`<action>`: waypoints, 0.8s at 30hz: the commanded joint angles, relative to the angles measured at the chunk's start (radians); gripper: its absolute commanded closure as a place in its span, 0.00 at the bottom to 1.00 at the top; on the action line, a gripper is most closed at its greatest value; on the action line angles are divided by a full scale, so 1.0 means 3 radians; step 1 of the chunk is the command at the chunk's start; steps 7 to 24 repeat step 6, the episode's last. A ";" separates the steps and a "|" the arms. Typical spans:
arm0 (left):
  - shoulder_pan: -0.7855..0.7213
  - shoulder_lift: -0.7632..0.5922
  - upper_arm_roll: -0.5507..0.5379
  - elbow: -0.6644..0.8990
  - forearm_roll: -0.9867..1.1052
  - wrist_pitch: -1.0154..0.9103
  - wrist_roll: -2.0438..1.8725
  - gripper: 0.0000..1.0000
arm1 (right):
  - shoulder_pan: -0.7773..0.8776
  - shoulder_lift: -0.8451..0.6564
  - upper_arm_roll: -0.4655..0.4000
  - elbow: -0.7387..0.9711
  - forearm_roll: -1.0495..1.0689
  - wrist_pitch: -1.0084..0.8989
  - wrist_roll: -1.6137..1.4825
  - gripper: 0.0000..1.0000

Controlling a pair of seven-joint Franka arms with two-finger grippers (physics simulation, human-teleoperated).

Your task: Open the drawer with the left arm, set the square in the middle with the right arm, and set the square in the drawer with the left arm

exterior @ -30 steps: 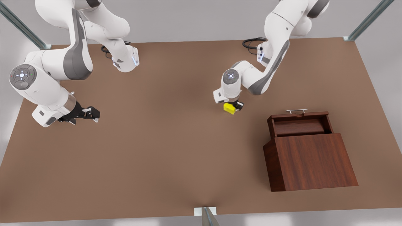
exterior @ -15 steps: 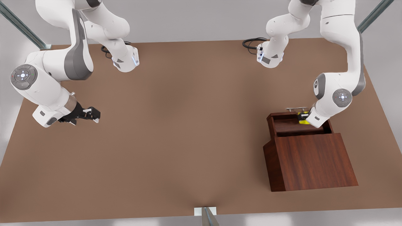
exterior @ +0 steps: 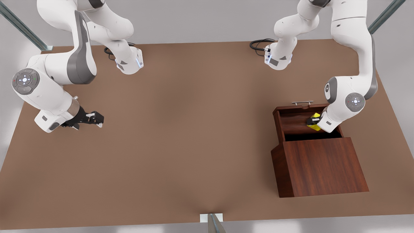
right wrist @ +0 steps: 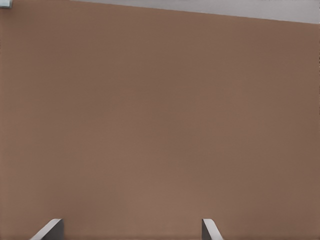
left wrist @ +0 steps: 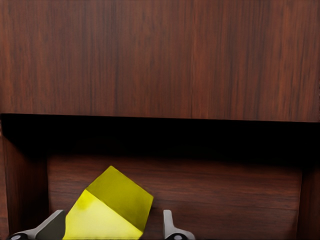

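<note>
- You are looking at the left gripper (exterior: 313, 121) reaching into the open drawer (exterior: 292, 124) of the cabinet (exterior: 320, 166), on the front view's right.
- It is pinching the square (left wrist: 107, 210), tilted, just above the drawer floor.
- Your right gripper (exterior: 97, 119) is hanging over the desk (exterior: 181, 129) on the front view's left, fingers (right wrist: 47, 230) spread and holding nothing.

Sim lab: bare tabletop (exterior: 181, 136), metal struts (exterior: 22, 27)
</note>
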 commanded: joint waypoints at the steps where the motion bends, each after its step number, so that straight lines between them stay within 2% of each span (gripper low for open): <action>1: -0.0002 -0.0008 0.0003 0.0007 -0.0001 -0.0007 -0.0006 0.00 | -0.0005 0.0005 0.0000 -0.0002 0.0005 0.0000 0.0000 0.00; 3: -0.0007 -0.0125 0.0003 0.0206 0.0004 -0.0323 0.0020 0.00 | -0.0005 0.0000 0.0000 -0.0002 0.0005 0.0000 0.0000 0.00; 5: -0.0079 -0.0090 -0.0064 0.1105 -0.0011 -0.1432 0.0035 0.00 | -0.0005 0.0000 0.0000 -0.0002 -0.0005 -0.0005 0.0000 0.00; 6: -0.0135 0.0130 -0.0140 0.1704 -0.0026 -0.2001 0.0025 0.00 | -0.0005 0.0000 0.0000 -0.0002 -0.0010 -0.0010 -0.0005 0.00; 24: -0.0135 0.0130 -0.0140 0.1704 -0.0026 -0.2001 0.0025 0.00 | -0.0005 0.0000 0.0000 -0.0002 -0.0010 -0.0010 -0.0005 0.00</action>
